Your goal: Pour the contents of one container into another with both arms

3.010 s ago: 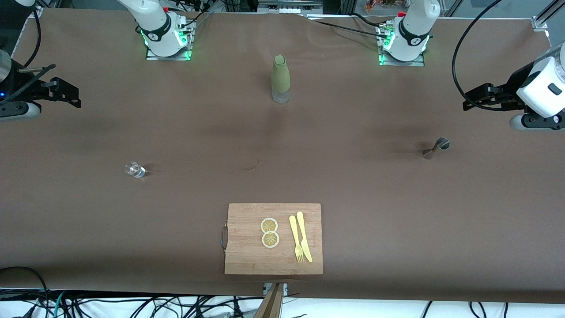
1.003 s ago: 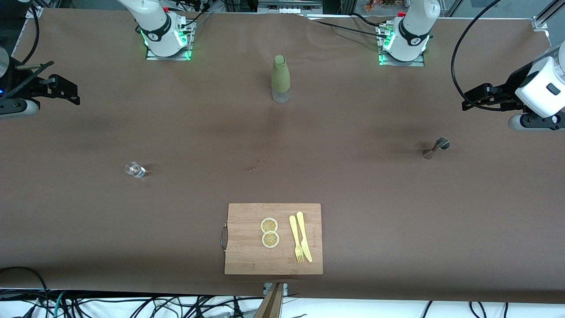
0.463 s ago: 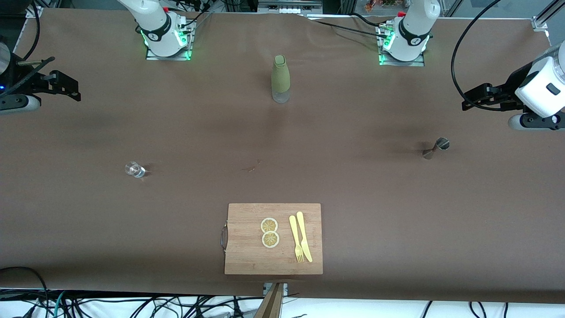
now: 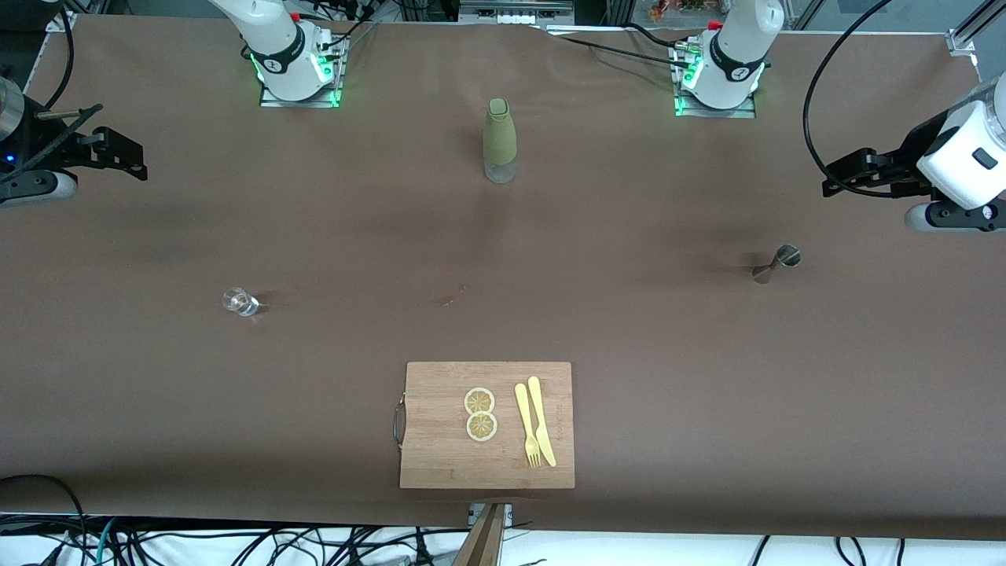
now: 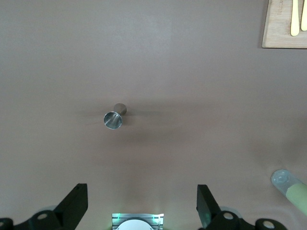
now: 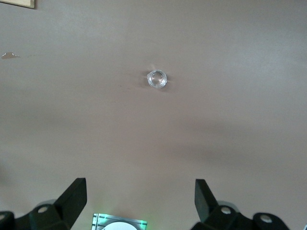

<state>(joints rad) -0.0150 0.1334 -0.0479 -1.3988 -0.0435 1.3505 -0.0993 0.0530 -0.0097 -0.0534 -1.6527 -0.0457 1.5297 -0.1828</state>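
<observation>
Two containers sit well apart on my brown table: a small clear glass toward the right arm's end and a steel jigger toward the left arm's end, both upright as far as I can tell. I have the right gripper up in the air over the table's edge at its own end, fingers spread wide with nothing between them; its wrist view looks down on the glass. The left gripper hangs over the table near the jigger, also spread apart and empty, with the jigger below it in its wrist view. Between the two bases stands a bottle in an olive sleeve. Nearest the front camera lies a wooden cutting board carrying two lemon slices, a yellow fork and a yellow knife.
</observation>
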